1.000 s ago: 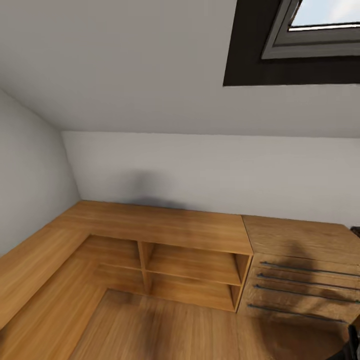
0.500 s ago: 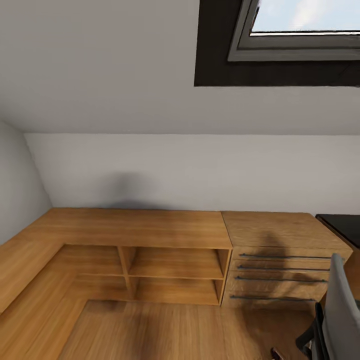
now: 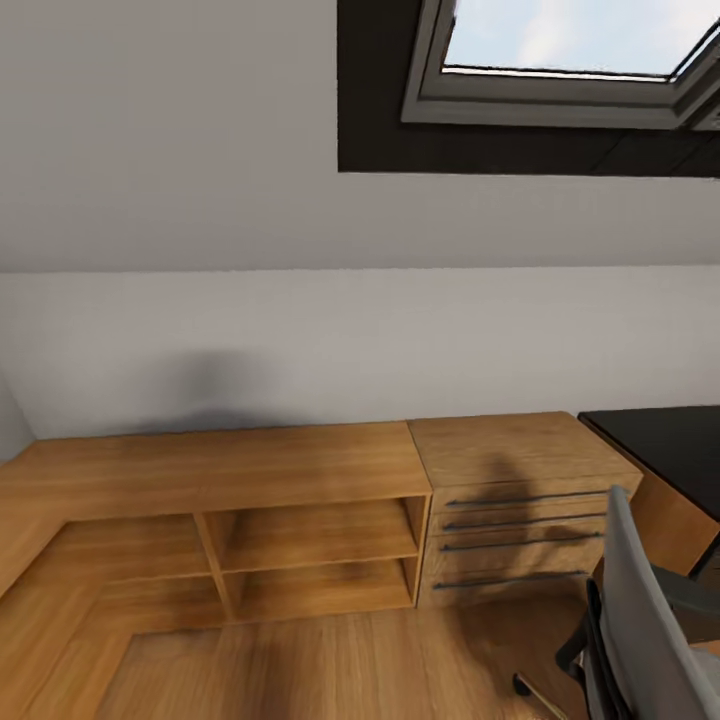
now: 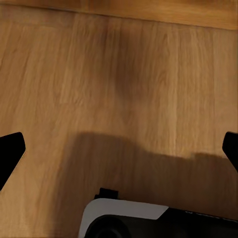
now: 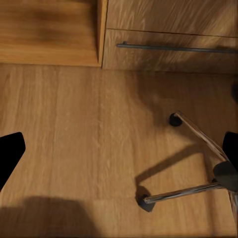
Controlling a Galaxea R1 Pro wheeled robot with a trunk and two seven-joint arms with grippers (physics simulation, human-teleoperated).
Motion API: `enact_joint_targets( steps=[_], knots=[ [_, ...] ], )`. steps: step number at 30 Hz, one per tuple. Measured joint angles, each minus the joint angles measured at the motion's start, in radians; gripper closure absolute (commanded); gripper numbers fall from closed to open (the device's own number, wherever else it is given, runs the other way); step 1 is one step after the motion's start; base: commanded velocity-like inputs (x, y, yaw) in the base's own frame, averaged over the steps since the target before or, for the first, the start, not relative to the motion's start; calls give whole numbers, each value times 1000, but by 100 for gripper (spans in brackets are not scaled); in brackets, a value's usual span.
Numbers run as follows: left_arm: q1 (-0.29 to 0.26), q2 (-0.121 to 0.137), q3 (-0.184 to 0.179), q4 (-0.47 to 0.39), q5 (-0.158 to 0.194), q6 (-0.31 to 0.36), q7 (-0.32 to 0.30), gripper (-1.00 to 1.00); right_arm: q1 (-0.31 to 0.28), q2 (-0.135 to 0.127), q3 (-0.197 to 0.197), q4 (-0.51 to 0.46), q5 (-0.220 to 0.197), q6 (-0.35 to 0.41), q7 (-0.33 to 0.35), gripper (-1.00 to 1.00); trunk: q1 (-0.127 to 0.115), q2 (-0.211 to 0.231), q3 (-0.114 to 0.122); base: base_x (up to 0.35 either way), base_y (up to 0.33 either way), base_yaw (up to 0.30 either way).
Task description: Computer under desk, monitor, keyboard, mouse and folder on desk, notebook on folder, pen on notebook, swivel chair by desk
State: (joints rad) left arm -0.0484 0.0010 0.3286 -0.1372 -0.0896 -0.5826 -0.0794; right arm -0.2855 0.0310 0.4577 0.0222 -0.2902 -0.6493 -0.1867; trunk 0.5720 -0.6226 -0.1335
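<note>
Panning right, the head camera now brings the swivel chair point(image 3: 640, 620) into the frame's lower right, before the desk point(image 3: 665, 450) corner. Both the left tool point(image 4: 119, 148) and right tool point(image 5: 119, 148) hang released, empty. On casters, the chair should roll easily; push its stiff backrest.

Swivel chair point(image 3: 640, 620), lower right: grey back, black arm (chrome legs at the base). Bench point(image 3: 665, 450), right edge: black top. Dresser point(image 3: 510, 500) and floor point(image 3: 330, 665): light wood grain.
</note>
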Motion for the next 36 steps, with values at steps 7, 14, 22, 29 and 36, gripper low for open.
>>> enact_joint_targets(
  steps=[7,14,22,29,36],
  knots=[
    [0,4,1,0,0,0,-1,-100,0,-1,0,0,-1,0,0,-100,0,0,0,206,219,-274],
    [0,3,1,0,0,0,-1,-100,-1,1,0,0,-1,1,0,-100,0,0,-1,217,234,-266],
    [0,2,0,0,-1,0,-1,-100,0,1,0,0,0,1,0,-100,0,0,-8,218,236,-226],
    [0,2,0,0,-2,0,-1,-100,0,-1,0,0,0,1,0,-100,0,0,-16,116,122,-209],
    [0,3,0,0,0,1,0,-100,0,-2,0,0,-1,1,-1,-100,0,0,-22,19,20,-206]
  ],
)
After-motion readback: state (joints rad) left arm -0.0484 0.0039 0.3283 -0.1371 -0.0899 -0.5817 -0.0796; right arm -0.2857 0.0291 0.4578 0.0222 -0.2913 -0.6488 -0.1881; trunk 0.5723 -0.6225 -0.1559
